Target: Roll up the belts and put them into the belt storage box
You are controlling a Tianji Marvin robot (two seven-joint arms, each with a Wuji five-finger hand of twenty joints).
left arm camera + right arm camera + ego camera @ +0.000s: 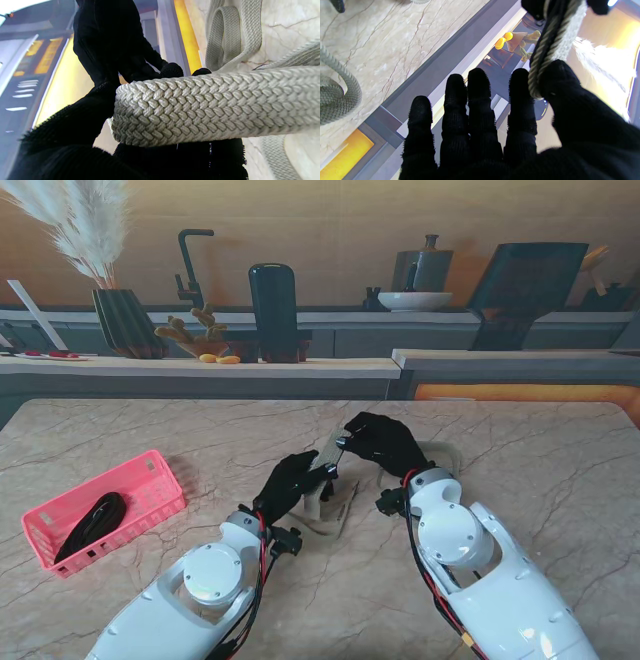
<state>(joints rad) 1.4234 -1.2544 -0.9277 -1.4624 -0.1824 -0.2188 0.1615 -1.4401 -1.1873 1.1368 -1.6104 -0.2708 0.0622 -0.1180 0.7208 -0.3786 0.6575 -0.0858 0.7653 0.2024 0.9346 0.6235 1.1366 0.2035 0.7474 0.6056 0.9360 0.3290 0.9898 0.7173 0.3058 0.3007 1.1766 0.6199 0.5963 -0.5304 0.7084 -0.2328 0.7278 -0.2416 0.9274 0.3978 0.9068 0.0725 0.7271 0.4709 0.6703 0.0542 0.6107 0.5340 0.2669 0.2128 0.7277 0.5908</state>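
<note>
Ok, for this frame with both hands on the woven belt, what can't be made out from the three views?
- Stand view: how far the grey belt is rolled; the left hand and right hand cover it.
- Stand view: the dark item in the pink basket is too small to identify.
- Left wrist view: the grey belt's far end is cut off by the frame edge.
- Right wrist view: the held part of the belt is seen nearly edge-on, partly blurred.

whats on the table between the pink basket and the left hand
Nothing: in the stand view only bare marble table separates the pink basket from the left hand. The grey belt lies on the hand's other side.
</note>
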